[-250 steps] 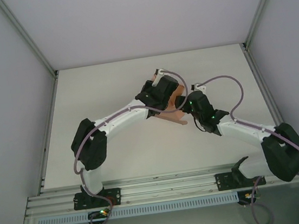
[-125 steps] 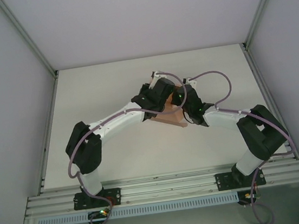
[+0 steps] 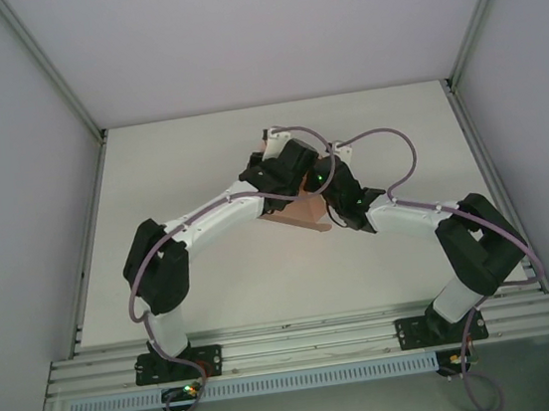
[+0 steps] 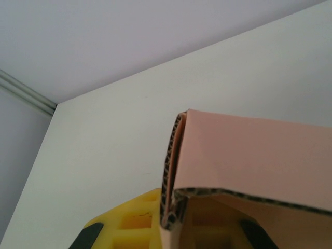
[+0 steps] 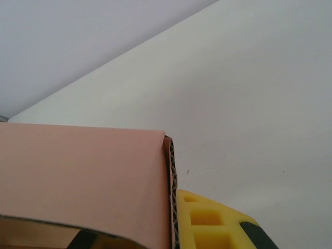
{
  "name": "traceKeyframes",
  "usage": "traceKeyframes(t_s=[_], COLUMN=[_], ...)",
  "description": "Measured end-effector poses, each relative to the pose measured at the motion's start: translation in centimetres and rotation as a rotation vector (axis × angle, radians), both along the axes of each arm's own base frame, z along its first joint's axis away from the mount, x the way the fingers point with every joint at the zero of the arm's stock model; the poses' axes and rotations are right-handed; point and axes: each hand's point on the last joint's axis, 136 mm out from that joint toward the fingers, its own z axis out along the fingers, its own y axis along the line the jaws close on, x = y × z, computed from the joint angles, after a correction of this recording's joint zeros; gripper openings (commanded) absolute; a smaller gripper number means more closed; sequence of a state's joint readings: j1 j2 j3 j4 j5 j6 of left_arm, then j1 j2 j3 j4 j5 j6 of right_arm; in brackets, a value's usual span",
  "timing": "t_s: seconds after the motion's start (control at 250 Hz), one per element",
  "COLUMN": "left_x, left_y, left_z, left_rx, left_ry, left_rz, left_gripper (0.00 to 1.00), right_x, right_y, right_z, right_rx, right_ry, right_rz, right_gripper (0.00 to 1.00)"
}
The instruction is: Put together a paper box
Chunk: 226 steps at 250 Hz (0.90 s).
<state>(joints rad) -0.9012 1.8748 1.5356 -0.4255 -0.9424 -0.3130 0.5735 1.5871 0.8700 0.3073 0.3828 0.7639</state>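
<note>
The paper box (image 3: 290,220) is salmon-pink corrugated card near the middle of the table, mostly hidden under both wrists. My left gripper (image 3: 295,183) is shut on its left wall. In the left wrist view that doubled wall (image 4: 176,171) stands on edge against the yellow finger (image 4: 129,223), and a pink panel (image 4: 254,155) spreads to the right. My right gripper (image 3: 322,193) is shut on the opposite wall. In the right wrist view that card edge (image 5: 170,197) is pressed against the yellow finger (image 5: 218,223), with the box's panel (image 5: 83,171) to the left.
The white table (image 3: 180,167) is walled by pale panels on three sides, with aluminium posts at the back corners (image 3: 102,134). A slotted rail (image 3: 301,343) runs along the near edge where both arm bases are bolted. Purple cables loop above the wrists (image 3: 386,137).
The right arm swung left onto the box and its jaws closed on the box's wall. The left arm shifted slightly back and left with the box in its grip.
</note>
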Motion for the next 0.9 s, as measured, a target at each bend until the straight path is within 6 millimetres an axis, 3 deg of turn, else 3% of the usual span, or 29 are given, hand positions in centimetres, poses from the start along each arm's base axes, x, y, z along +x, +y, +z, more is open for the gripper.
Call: traceKeyframes(t_s=[0.228, 0.611, 0.767, 0.902], left_x=[0.0, 0.7, 0.9, 1.0], left_y=[0.9, 2.2, 2.4, 2.2], left_z=[-0.1, 0.7, 0.6, 0.0], left_rx=[-0.002, 0.014, 0.014, 0.003], left_ry=[-0.007, -0.035, -0.038, -0.01], left_rz=[0.052, 0.099, 0.102, 0.067], left_gripper=[0.0, 0.35, 0.36, 0.53], right_x=[-0.1, -0.1, -0.1, -0.3], right_y=[0.5, 1.2, 1.1, 0.9], right_z=[0.3, 0.6, 0.6, 0.0], right_rx=[0.002, 0.016, 0.015, 0.003], right_ry=[0.0, -0.005, -0.004, 0.012], right_rz=[0.012, 0.036, 0.035, 0.03], right_gripper=[0.0, 0.0, 0.0, 0.0])
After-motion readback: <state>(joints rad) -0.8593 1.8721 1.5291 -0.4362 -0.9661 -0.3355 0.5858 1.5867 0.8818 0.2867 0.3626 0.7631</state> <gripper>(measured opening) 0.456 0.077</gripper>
